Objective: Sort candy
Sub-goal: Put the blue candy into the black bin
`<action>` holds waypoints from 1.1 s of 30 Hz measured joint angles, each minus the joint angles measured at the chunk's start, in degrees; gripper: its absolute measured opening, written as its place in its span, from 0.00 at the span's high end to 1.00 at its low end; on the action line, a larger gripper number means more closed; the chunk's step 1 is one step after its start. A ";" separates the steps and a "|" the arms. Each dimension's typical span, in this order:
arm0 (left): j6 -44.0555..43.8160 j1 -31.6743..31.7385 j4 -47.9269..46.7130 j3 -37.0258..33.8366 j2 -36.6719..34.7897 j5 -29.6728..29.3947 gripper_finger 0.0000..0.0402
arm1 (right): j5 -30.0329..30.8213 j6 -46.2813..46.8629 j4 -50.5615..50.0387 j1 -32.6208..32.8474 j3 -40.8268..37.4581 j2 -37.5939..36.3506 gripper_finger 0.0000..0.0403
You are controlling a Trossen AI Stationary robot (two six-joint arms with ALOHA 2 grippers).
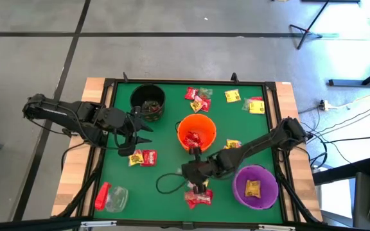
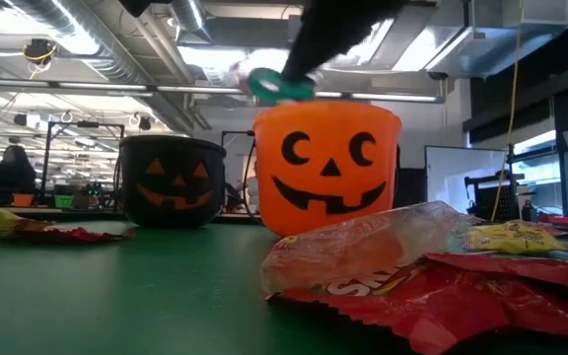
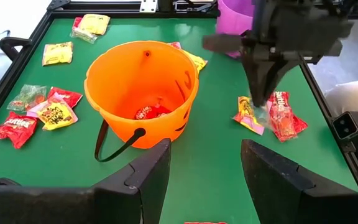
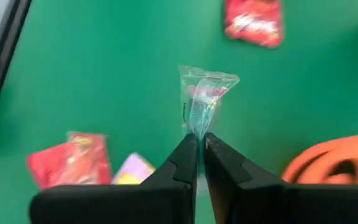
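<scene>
My right gripper (image 4: pixel 200 138) is shut on a small clear, greenish packet (image 4: pixel 205 90), hovering near the table's near edge between the orange bucket (image 1: pixel 196 131) and a pile of red packets (image 1: pixel 199 197). The low view shows the packet (image 2: pixel 279 87) hanging in the air in front of the orange bucket (image 2: pixel 328 168). My left gripper (image 1: pixel 145 133) is open and waits left of the orange bucket, below the black bucket (image 1: pixel 148 101). Red packets lie inside the orange bucket (image 3: pixel 151 113). One yellow packet (image 1: pixel 253 188) lies in the purple bucket (image 1: pixel 239 186). My right gripper pinches one crinkled end of the clear packet (image 4: pixel 199 121) between its two fingertips (image 4: pixel 188 155), coming from above and pointing down. The packet is lifted clear of the table, and the rest of it sticks out beyond the fingertips.
Loose packets (image 1: pixel 143 157) lie along the far edge (image 1: pixel 198 99), (image 1: pixel 233 96), (image 1: pixel 255 106), right of the orange bucket (image 1: pixel 233 144) and near my left gripper. A red-capped clear jar (image 1: pixel 111 196) lies at the near left corner. A raised black frame (image 1: pixel 108 128) borders the green mat.
</scene>
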 joint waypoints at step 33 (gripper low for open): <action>-9.03 0.02 14.98 0.00 0.28 -0.44 0.54 | 10.10 -11.98 14.26 -11.29 1.20 -7.72 0.99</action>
